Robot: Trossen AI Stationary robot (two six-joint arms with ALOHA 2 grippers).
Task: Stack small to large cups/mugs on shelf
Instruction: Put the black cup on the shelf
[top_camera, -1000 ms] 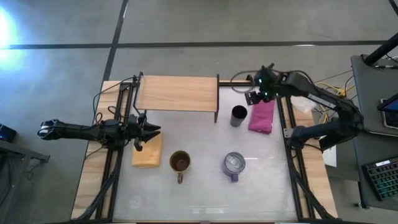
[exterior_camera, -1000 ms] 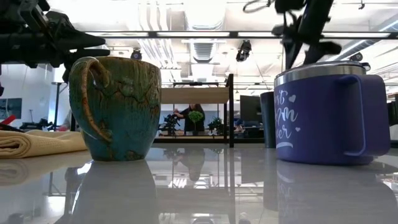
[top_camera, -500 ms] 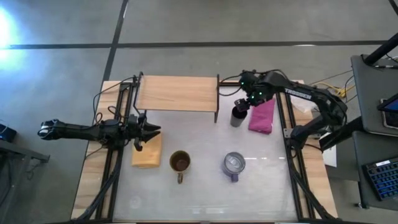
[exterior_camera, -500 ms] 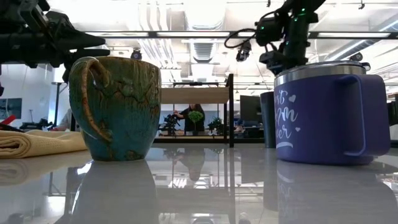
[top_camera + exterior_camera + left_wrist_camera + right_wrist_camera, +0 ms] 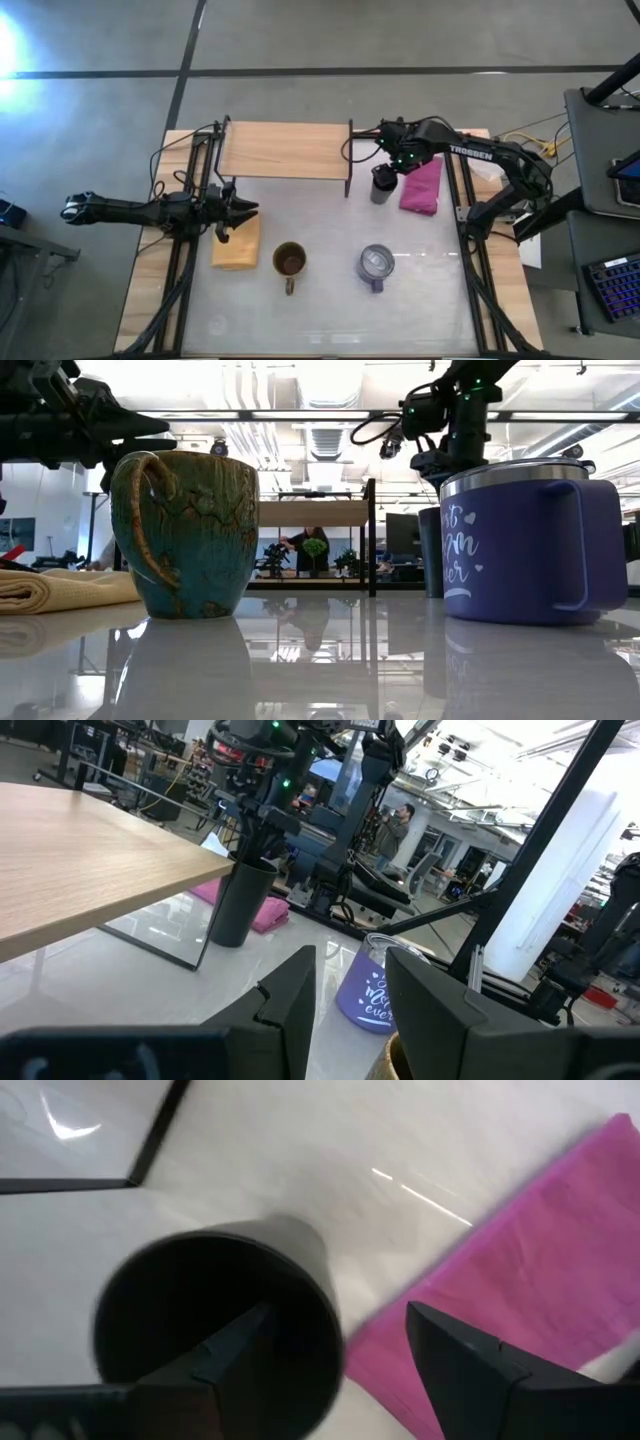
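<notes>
Overhead and table-level views share the purple mug (image 5: 375,265).

The shelf (image 5: 284,150) top lies bare. Its black end leg (image 5: 349,160) stands just beside the black cup (image 5: 382,184), with the pink cloth (image 5: 421,186) close on the cup's other side, narrowing access there.

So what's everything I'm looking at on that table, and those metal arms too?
Black cup: one, black, no handle, beside the shelf's right end, next to the pink cloth.
Olive-brown mug: one, handled, front centre.
Purple mug: one, silvery top, right of the olive-brown mug.
Shelf: one, light wood, black legs, at the back.
Pink cloth: one, right of the black cup.
Yellow-tan pad: one, front left.
Table: one, white.
Left pincer: open, waiting over the pad.
Right pincer: open, one finger inside the black cup's rim.
</notes>
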